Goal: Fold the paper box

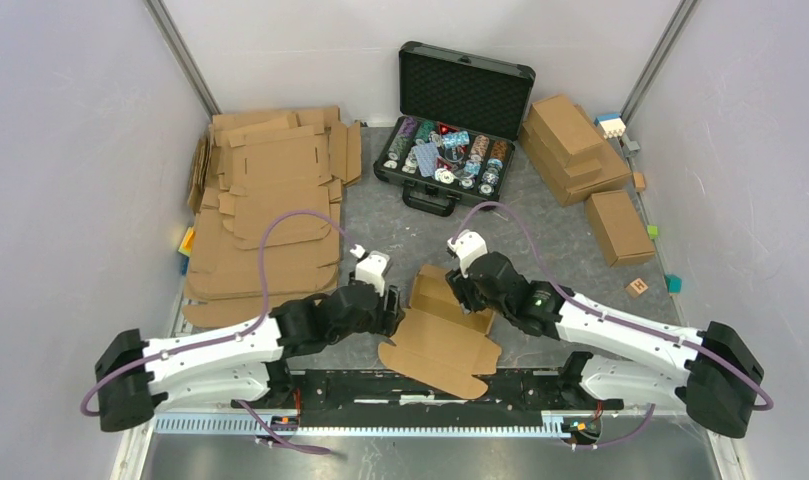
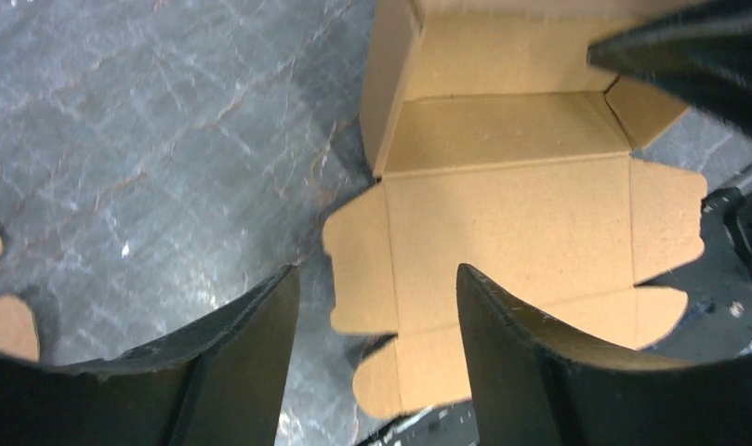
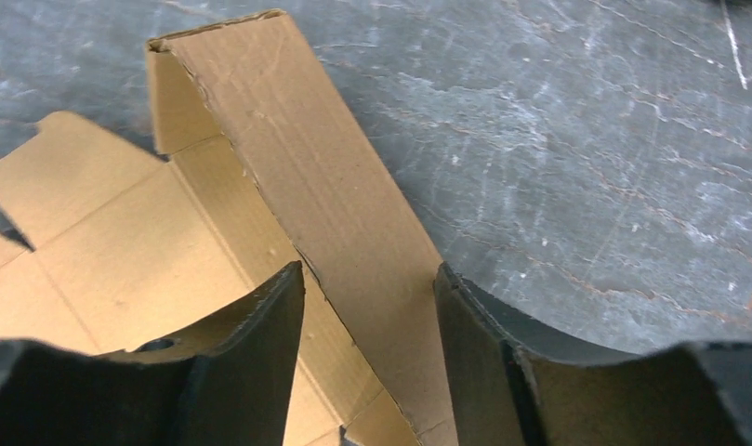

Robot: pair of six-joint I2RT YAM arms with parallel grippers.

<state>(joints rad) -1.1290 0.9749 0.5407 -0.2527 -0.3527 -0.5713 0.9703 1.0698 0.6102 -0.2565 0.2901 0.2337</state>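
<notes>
Centrally, half-folded paper box (image 1: 435, 340) on grey table (image 1: 580, 250); left gripper (image 2: 376, 279) spread, empty, above flap; right gripper (image 3: 367, 274) spread, straddling raised side wall.

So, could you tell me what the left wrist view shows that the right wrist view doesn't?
Only the left wrist view: the box nearly whole, with walls raised on more than one side of its tray, plus a black rail beside it. Only the right wrist view: one raised wall close up, running between the right arm's open jaws. Both: the box's brown cardboard inside, the grey table, and each camera's own black, parted jaws.
</notes>
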